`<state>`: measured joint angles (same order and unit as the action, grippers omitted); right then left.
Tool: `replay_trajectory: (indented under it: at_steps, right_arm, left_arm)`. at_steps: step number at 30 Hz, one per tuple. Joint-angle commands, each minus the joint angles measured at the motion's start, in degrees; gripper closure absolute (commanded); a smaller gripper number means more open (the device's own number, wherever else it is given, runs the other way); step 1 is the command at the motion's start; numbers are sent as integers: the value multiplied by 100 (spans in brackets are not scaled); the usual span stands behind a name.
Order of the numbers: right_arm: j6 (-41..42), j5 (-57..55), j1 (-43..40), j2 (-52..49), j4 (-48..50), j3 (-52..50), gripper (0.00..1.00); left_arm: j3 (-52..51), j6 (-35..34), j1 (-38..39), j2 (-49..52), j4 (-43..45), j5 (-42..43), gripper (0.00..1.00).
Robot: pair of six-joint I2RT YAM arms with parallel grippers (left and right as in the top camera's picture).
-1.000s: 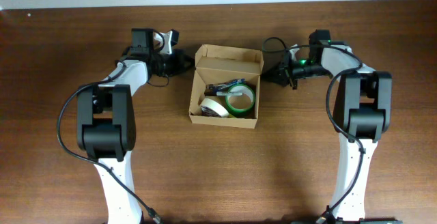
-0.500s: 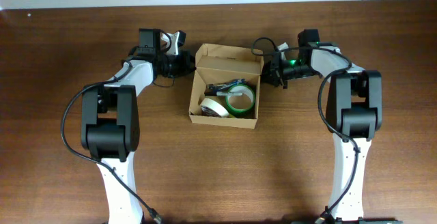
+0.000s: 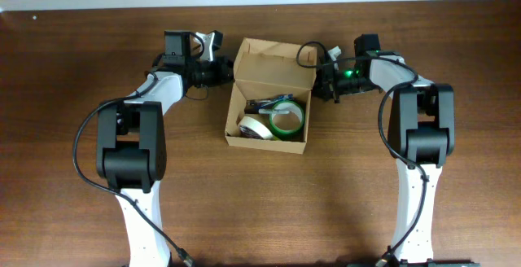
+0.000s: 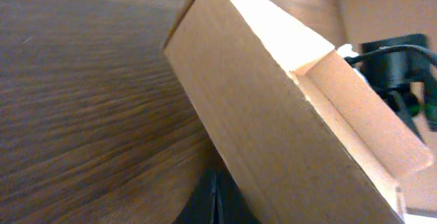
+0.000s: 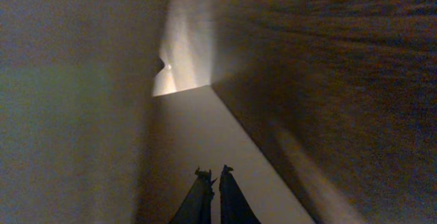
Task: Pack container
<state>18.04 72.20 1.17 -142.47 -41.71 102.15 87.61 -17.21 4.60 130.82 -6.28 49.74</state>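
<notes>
Overhead: the container [image 3: 269, 144], a tan cardboard box, sits at mid-bench [image 3: 244, 210] toward the far edge, between the two arms. Its flap lid [image 3: 273, 58] stands raised along the far side, inner face toward the camera, with short side tabs at both ends. Inside are a white tape roll [image 3: 254, 127] at the near left and a green tape roll [image 3: 287, 120] just beside it at the near right. The two rolls touch or nearly touch. Dark pens [image 3: 267, 104] lie behind them, partly under the green roll's rim. The left gripper [image 3: 227, 72] is at the left end of the flap lid, right against the cardboard. The right gripper [image 3: 321, 80] is at the right end of the flap, level with the far right corner of the box. In the left wrist view the flap [image 4: 273, 135] fills the middle and right of the frame on a tilt, and the dark fingers [image 4: 208, 203] at the lower edge are pressed together with only a thin seam between them. The jaws are clenched on nothing; contact with the flap cannot be told. The right wrist view is dim. Its two fingertips [image 5: 202, 198] are together, so these jaws are also clenched and empty, and they point at a pale flat panel directly ahead. Whether the tips touch that panel cannot be told.
</notes>
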Motion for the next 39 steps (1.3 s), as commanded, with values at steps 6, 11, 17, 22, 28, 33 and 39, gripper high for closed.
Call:
replay_trajectory:
  at_steps: [6, 11, 17, 22, 28, 33, 39]
  right_arm:
    - [-330, 542, 44, 85, -125, 9, 94]
    - [-765, 555, 42, 369, -527, 9, 94]
    - [-1427, 223, 37, 752, -1344, 11, 93]
    - [-1902, -352, 37, 1049, -2022, 17, 93]
    - [-2529, -708, 37, 1281, -2835, 17, 93]
    - [-2706, -1073, 37, 1471, -3189, 17, 93]
    - [-2702, -1104, 37, 1580, -3233, 17, 93]
  left_arm:
    - [31, 11, -33, 42, 81, 713, 98]
    - [31, 9, -142, 42, 472, 1110, 98]
    - [138, -13, -435, 39, 802, 1790, 98]
    - [168, -13, -636, 39, 844, 2109, 98]
    - [168, -9, -680, 39, 1008, 2367, 98]
    - [170, -13, -673, 39, 1300, 2618, 98]
    - [170, -13, -673, 39, 1298, 2616, 98]
